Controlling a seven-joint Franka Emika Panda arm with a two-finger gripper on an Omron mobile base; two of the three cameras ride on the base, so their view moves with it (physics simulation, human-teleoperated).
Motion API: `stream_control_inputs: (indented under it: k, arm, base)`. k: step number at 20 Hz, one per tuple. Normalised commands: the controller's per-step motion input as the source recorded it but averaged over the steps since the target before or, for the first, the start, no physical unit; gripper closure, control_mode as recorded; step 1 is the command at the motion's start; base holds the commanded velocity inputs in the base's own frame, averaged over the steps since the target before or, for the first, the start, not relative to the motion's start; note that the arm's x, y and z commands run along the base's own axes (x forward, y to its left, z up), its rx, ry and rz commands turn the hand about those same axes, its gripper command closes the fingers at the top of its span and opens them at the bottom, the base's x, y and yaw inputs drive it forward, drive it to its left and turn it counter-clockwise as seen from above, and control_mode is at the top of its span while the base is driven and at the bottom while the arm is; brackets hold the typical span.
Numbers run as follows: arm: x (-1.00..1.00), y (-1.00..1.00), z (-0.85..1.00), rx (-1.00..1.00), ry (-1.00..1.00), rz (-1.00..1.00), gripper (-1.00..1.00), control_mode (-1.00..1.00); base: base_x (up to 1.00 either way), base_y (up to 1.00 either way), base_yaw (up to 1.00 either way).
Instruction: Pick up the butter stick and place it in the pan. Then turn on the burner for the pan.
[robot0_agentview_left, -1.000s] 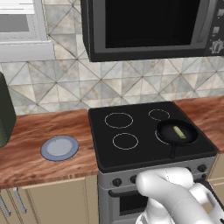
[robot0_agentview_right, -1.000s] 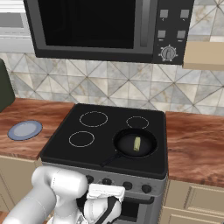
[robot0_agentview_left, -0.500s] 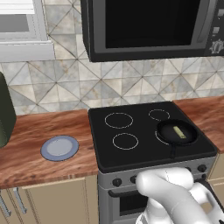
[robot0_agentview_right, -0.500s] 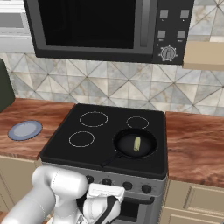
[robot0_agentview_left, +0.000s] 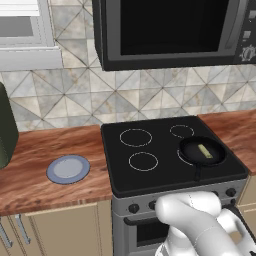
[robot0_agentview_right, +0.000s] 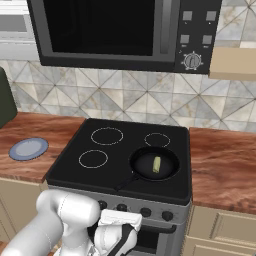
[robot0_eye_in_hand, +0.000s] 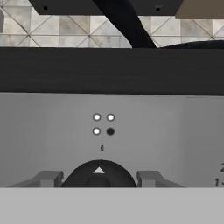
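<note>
The pincer (robot0_eye_in_hand: 98, 178) has narrowed around a stove knob (robot0_eye_in_hand: 98, 176).

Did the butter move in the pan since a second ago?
No. The butter stick lies in the same spot inside the pan, on the front right burner of the cooktop, as before.

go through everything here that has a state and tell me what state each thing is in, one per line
butter stick: lying in the pan
pan: on the front right burner, handle toward the stove front
stove knob: between the two fingertips, pointer straight up
gripper: jaws on either side of the knob, contact unclear
plate: bare, on the counter left of the stove
</note>
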Motion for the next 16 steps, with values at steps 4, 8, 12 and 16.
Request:
stream_control_inputs:
  k: [4,8,12,16]
  arm:
    - [0.00,0.00,0.00,0.00,0.00,0.00,1.00,-1.00]
    - [0.00,0.00,0.00,-0.06,-0.01,0.00,1.00,-1.00]
    - [0.00,0.00,-0.01,-0.11,-0.01,0.00,1.00,-1.00]
    - [0.00,0.00,0.00,-0.15,0.00,0.00,1.00,-1.00]
  base:
    - [0.00,0.00,0.00]
    - [0.00,0.00,0.00]
    - [0.00,0.00,0.00]
    - [0.00,0.00,0.00]
